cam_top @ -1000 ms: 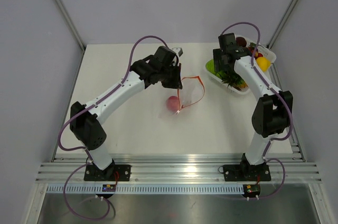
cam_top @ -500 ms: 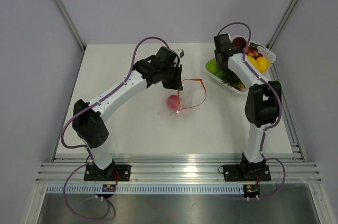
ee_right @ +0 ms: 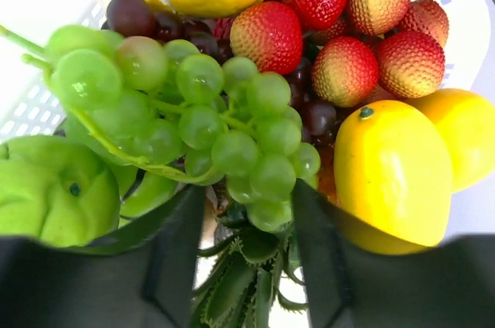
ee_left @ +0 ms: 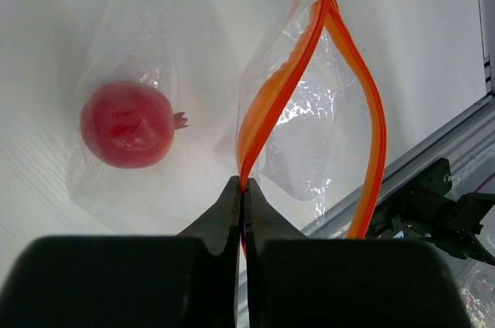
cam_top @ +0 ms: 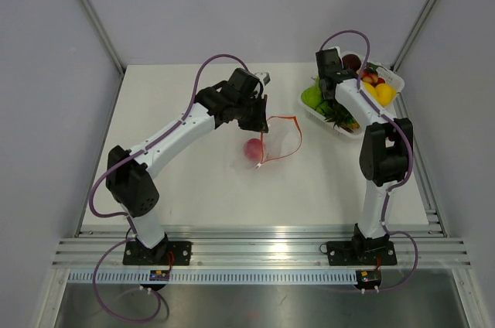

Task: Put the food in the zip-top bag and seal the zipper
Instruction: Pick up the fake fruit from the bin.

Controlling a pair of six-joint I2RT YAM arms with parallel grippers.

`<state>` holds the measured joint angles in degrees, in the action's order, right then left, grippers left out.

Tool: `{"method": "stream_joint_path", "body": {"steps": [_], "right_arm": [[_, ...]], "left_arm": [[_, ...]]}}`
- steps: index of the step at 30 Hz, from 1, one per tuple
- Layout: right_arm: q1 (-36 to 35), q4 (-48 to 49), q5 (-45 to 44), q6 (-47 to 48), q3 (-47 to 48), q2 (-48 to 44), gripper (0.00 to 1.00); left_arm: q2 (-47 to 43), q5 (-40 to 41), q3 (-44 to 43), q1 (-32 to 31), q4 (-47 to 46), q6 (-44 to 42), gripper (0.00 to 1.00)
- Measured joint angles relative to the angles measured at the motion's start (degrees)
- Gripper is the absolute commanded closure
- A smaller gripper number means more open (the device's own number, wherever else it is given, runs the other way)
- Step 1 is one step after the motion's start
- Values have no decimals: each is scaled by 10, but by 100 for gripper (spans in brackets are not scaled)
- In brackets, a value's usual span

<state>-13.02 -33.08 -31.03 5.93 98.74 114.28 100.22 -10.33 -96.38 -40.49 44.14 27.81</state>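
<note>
The zip-top bag [cam_top: 280,138] lies mid-table with its mouth held open, and a red pomegranate piece of food [ee_left: 128,124] rests inside it. My left gripper [ee_left: 244,186] is shut on one lip of the orange zipper [ee_left: 267,100]; the other lip bows away to the right. My right gripper [ee_right: 247,206] reaches down into the white tray [cam_top: 392,79], jaws apart around the lower end of a green grape bunch [ee_right: 232,127]. The right finger touches the grapes, while a gap shows at the left finger [ee_right: 174,243].
The tray holds more food: yellow lemons [ee_right: 394,173], red lychees [ee_right: 269,34], dark grapes [ee_right: 130,12], a green fruit [ee_right: 54,196] and spiky pineapple leaves [ee_right: 247,278]. The tray's perforated wall [ee_right: 31,104] stands at the left. The enclosure's walls surround the table.
The right arm has turned and dropped its gripper into the tray, and its jaws have narrowed around the green grapes. The left arm and the bag have not moved.
</note>
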Motion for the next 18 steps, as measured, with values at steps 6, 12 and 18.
{"method": "stream_joint_path", "body": {"steps": [6, 12, 18], "right_arm": [[3, 15, 1, -7, -37, -9, 86], [5, 18, 7, -21, -98, -84, 100], [19, 17, 22, -38, -123, -149, 100]], "left_arm": [[0, -2, 0, 0, 0, 0, 100], [0, -11, 2, 0, -2, 0, 100], [0, -13, 7, 0, -4, 0, 100]]}}
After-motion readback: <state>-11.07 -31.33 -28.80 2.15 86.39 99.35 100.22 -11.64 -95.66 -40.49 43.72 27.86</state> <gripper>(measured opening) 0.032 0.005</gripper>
